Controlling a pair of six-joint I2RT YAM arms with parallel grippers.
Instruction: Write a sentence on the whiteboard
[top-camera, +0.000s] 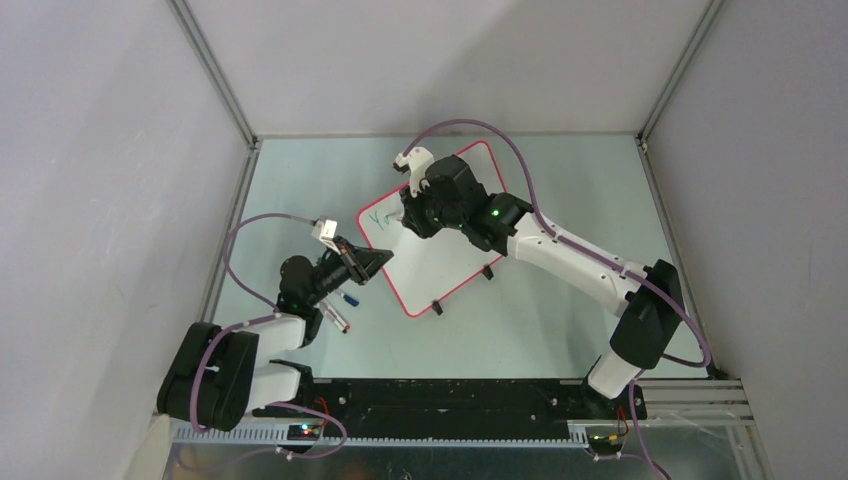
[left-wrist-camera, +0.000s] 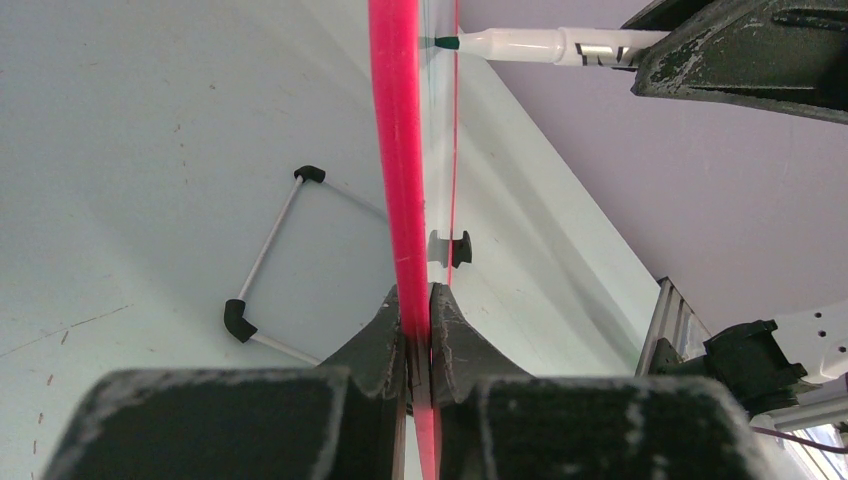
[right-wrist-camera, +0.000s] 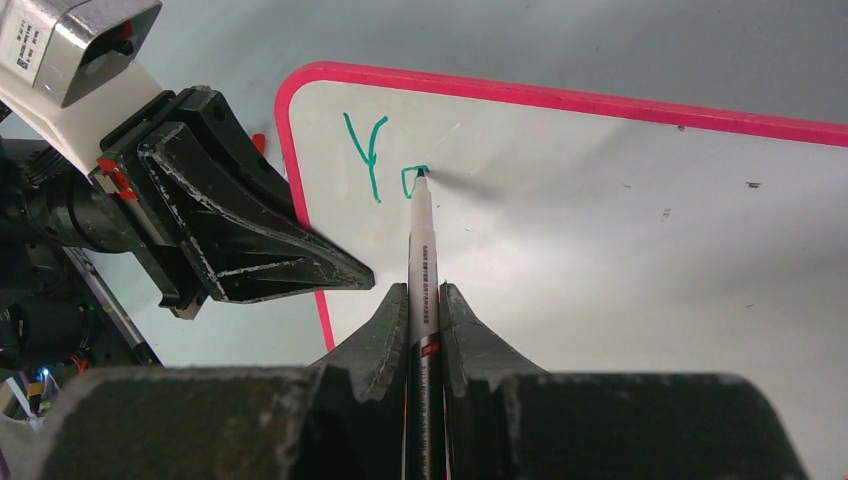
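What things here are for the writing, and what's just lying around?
For the job:
- whiteboard, rim pinched by the left gripper
- green marker, held in the right gripper, tip on the board

Lying about:
- blue-capped pen on the table
- second pen beside it
- thin rod frame with black corners
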